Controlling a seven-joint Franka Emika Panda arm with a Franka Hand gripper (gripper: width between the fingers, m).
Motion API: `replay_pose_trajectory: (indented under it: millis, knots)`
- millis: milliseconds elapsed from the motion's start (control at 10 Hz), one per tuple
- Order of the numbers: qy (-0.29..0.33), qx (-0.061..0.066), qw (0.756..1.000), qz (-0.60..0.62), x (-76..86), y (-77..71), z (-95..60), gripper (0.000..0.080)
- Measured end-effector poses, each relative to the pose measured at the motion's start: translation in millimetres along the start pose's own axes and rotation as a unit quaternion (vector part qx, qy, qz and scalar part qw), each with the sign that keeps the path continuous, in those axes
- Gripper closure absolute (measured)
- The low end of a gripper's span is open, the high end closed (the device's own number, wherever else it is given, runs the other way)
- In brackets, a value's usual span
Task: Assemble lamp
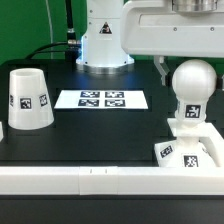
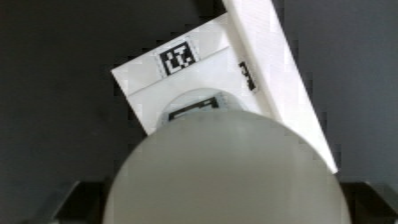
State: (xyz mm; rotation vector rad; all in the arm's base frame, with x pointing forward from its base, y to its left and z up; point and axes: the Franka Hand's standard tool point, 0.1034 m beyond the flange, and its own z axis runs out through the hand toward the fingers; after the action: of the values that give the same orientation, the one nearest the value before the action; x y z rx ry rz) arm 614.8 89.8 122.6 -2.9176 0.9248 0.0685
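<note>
The rounded white bulb (image 1: 191, 82) stands upright with its tagged neck on the flat square base (image 1: 205, 152) at the exterior view's right. My gripper (image 1: 190, 70) comes down from above and is shut on the bulb's round head, a dark finger on each side. In the wrist view the bulb (image 2: 222, 165) fills the foreground between my fingers, my gripper (image 2: 222, 208) around it, and the base (image 2: 169, 75) with its tag lies beneath. The cone shade (image 1: 28, 99) stands alone at the exterior view's left.
The marker board (image 1: 102, 99) lies flat mid-table in front of the arm's pedestal (image 1: 104, 45). A white rail (image 1: 80, 178) runs along the front edge, and the base rests against it; the rail also shows in the wrist view (image 2: 270, 60).
</note>
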Motion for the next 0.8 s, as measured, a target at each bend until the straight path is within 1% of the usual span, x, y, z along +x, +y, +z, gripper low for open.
replay_pose_trajectory:
  millis: [100,300,500,600,700,800]
  knots:
    - [-0.001,0.002,0.999,0.047,0.0,-0.1,0.2,0.022]
    - [-0.006,0.007,0.987,0.158,-0.1,-0.2,0.4,0.022]
    - [-0.014,0.011,0.966,0.259,-2.8,-2.8,0.8,0.022]
    - [-0.016,0.013,0.959,0.284,-2.8,-3.0,1.0,0.022]
    - [-0.023,0.018,0.949,0.313,-1.8,-2.8,1.2,0.022]
    - [-0.025,0.019,0.943,0.332,-1.9,-3.2,1.1,0.022]
